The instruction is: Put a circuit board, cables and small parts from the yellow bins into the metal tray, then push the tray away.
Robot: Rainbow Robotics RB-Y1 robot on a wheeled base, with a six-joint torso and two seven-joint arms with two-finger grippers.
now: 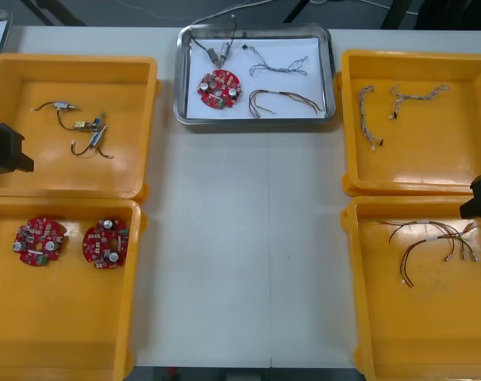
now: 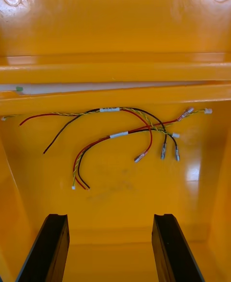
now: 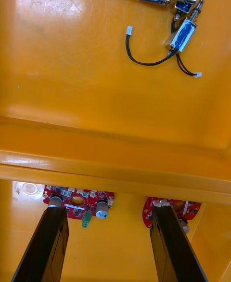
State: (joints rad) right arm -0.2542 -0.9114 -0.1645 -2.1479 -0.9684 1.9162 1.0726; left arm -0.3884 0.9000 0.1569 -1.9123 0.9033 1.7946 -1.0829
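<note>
Both hang open: left gripper (image 3: 108, 209) over the left yellow bins (image 1: 129, 159), right gripper (image 2: 110, 217) above the red and yellow cables (image 2: 119, 134). Metal tray (image 1: 328, 71), loaded with circuit board (image 1: 218, 87), cables (image 1: 278, 62) and small metal parts (image 1: 219, 54), sits near the table's (image 1: 248, 238) far edge, so a shove might dump it.

We count four yellow bins (image 1: 34, 151); one metal tray (image 1: 330, 75); three circuit boards (image 1: 218, 88); six cables (image 1: 432, 238); five small metal parts (image 1: 63, 105).
</note>
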